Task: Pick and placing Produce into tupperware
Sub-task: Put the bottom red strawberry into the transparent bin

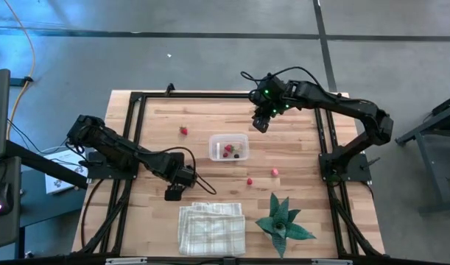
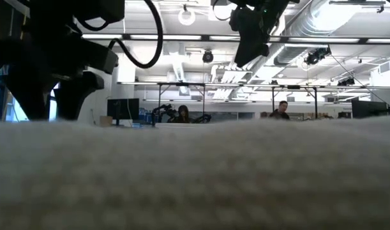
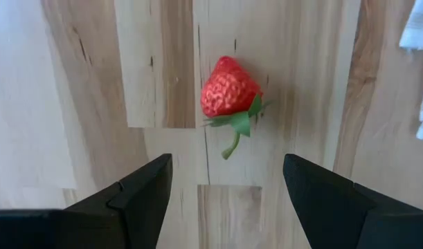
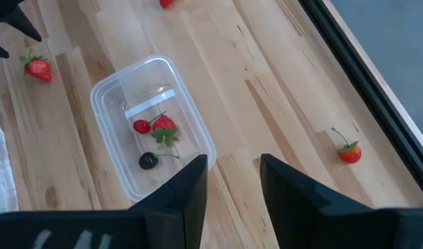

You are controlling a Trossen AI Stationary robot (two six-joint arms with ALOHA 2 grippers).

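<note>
Low view mostly blocked by checked cloth (image 1: 211, 228) up close; table contents hidden there.

Tupperware (image 1: 229, 146) clear, rounded corners, mid-table; holds strawberry (image 4: 164, 128), small red piece, dark cherry (image 4: 148, 160).

Loose produce: strawberry (image 1: 184, 130) far-left of tub, two red pcs near-right (image 1: 250, 181), (image 1: 275, 171).

L gripper (image 1: 174, 193) fingers wide, empty, hovering over a strawberry (image 3: 228, 88). R gripper (image 1: 262, 123) far side of tub, part open, empty.

Green plant (image 1: 281, 221) near-right.
</note>
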